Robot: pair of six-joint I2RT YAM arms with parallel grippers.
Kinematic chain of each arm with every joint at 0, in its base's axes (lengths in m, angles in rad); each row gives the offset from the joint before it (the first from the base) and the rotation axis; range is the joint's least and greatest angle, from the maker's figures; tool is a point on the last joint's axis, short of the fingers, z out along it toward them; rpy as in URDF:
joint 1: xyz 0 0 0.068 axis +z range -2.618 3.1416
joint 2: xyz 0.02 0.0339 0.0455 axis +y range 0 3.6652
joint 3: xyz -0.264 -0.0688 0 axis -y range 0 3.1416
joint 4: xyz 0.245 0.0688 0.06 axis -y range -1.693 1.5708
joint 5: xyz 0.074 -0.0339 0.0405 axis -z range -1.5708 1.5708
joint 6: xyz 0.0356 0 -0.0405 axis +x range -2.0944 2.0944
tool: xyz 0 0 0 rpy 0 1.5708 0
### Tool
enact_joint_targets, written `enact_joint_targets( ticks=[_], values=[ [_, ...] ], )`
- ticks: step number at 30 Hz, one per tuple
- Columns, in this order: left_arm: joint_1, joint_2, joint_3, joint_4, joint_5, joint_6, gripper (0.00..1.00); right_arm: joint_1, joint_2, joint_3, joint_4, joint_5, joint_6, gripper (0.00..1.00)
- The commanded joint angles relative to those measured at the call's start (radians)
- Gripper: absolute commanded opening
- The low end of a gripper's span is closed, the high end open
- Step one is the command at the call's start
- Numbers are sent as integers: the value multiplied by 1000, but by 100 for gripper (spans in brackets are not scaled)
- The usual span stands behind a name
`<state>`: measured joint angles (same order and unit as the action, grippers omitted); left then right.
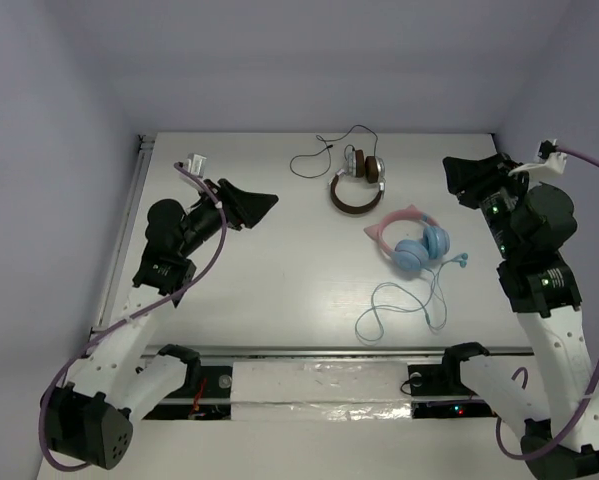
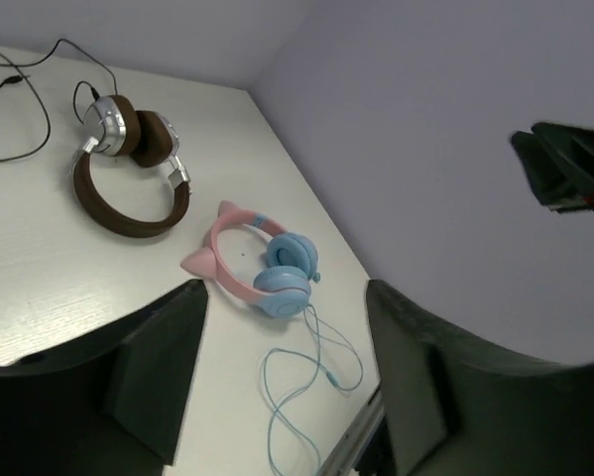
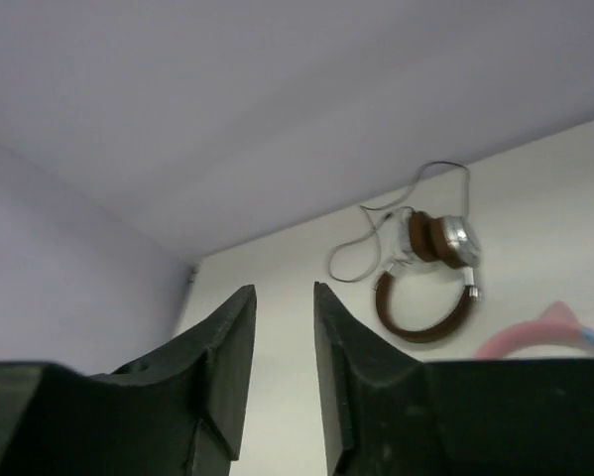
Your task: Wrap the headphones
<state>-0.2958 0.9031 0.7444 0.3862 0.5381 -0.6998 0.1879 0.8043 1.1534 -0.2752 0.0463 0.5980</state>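
One brown pair [image 1: 357, 185] near the headphones [image 1: 409, 243]

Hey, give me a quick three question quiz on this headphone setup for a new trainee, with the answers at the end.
1. True or false: in the top view, the pink headphones lie below and right of the brown headphones.
2. The brown headphones' cable is: A black, B light blue, C red.
3. Fill in: the light blue cable lies ___, not yet wrapped.
Key: 1 true; 2 A; 3 loose.
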Motion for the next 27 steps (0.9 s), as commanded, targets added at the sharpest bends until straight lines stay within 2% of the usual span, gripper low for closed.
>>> enact_joint_targets(
  ticks=[1,4,5,6,7,8,9,11,16,17,18,21,24,25,27],
  values=[
    [-9,0,-10,76,-99,-53,56,-7,-48,65,91,-97,13,32],
    [-69,40,-30,151,-184,-70,35,-7,-71,63,93,-172,28,6],
    [-101,72,-5,119,-213,-52,27,-7,-79,60,93,-199,29,2],
    [-139,156,78,67,-246,6,22,-7,-83,49,90,-209,31,0],
    [-234,202,125,16,-298,41,15,-7,-88,40,93,-215,34,0],
    [-287,245,172,-82,-431,72,13,-7,-91,31,100,-223,37,0],
    [-331,335,256,-116,-484,98,6,-7,-100,20,113,-230,46,0],
    [-426,422,326,-165,-575,178,0,-7,-109,2,122,-230,48,0],
    [-497,727,538,-185,-501,298,0,-7,-166,6,114,-201,39,0],
    [-523,773,587,-238,-501,368,0,-7,-178,-9,122,-201,46,0],
    [-538,874,696,-285,-521,403,2,-7,-191,-20,142,-201,60,0],
    [-584,1043,840,-418,-583,493,12,-7,-208,-38,139,-201,56,1],
    [-600,1149,956,-441,-575,535,32,-7,-194,-37,123,-207,40,2],
    [-609,1174,1008,-446,-581,539,43,-7,-195,-44,132,-220,40,3],
    [-609,1249,1067,-461,-593,552,51,-7,-198,-61,162,-262,55,4]
  ],
)
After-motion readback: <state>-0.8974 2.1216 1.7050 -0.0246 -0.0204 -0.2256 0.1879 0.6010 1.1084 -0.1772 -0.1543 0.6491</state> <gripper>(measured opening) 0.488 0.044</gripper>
